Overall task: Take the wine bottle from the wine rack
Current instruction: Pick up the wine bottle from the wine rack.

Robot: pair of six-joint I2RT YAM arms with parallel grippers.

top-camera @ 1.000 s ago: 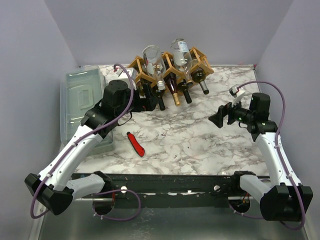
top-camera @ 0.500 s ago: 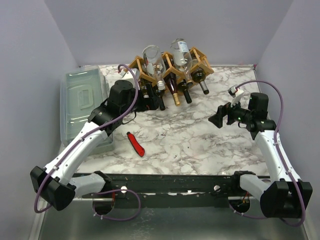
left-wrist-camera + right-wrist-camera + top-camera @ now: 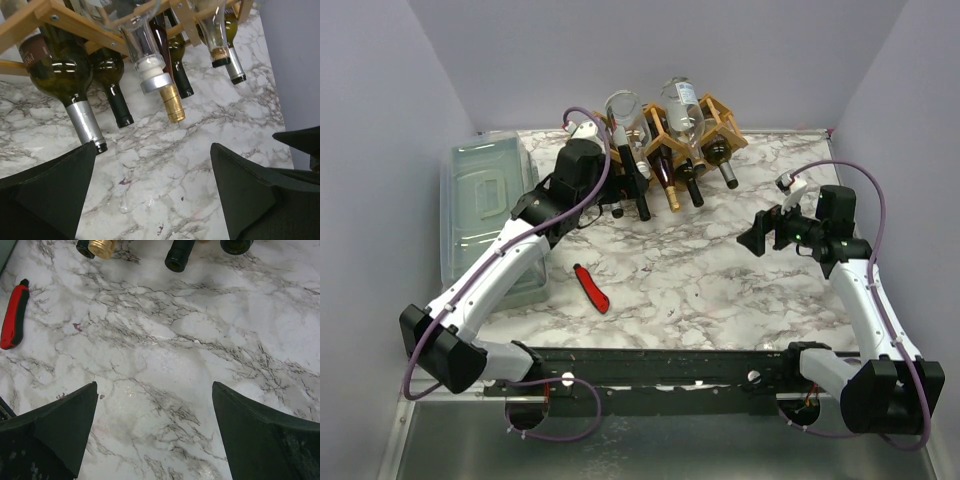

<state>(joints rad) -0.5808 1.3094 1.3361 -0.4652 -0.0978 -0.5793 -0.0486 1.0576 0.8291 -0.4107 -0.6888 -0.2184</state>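
The tan wooden wine rack (image 3: 720,118) stands at the back of the marble table, and several wine bottles lie in its cells with their necks pointing forward. My left gripper (image 3: 618,188) is open just in front of the rack's left end. In the left wrist view the rack's slats (image 3: 65,20) cross the top. Below them is a green bottle with a silver-foil neck (image 3: 82,117), whose tip lies beside my left finger (image 3: 55,190). A clear bottle (image 3: 147,65) and a gold-capped neck (image 3: 172,102) lie ahead of the empty left gripper (image 3: 152,146). My right gripper (image 3: 760,235) (image 3: 154,385) hangs open over bare marble.
A clear lidded plastic bin (image 3: 485,210) sits at the table's left edge. A red-handled tool (image 3: 591,288) (image 3: 14,315) lies on the marble near the front. Bottle mouths (image 3: 177,257) show at the top of the right wrist view. Grey walls enclose the table.
My left arm has moved slightly forward and to the right, staying by the rack's left bottles. Its jaws stay open. The right arm has barely shifted.
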